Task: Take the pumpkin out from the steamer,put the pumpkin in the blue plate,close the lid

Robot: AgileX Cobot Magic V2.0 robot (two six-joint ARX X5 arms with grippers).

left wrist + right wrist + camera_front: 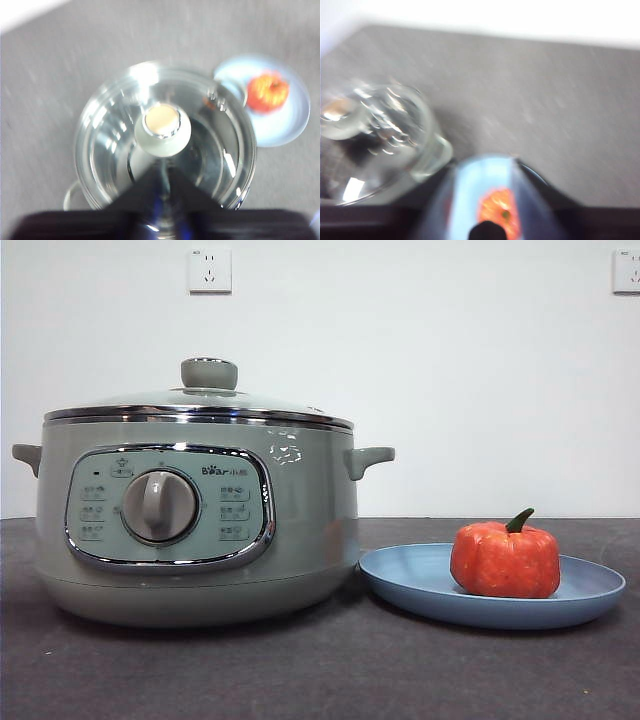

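Glass steel-rimmed lid seated on sage-green steamer. Orange ribbed pumpkin on blue plate beside steamer. Left gripper above lid knob, right gripper above pumpkin; jaws blurred, left nearly shut, right partly open.

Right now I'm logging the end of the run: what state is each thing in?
lid: shut on the steamer, lying level.
steamer: closed, upright on the table.
pumpkin: upright on the blue plate, stem up.
blue plate: flat on the table right of the steamer, holding the pumpkin.
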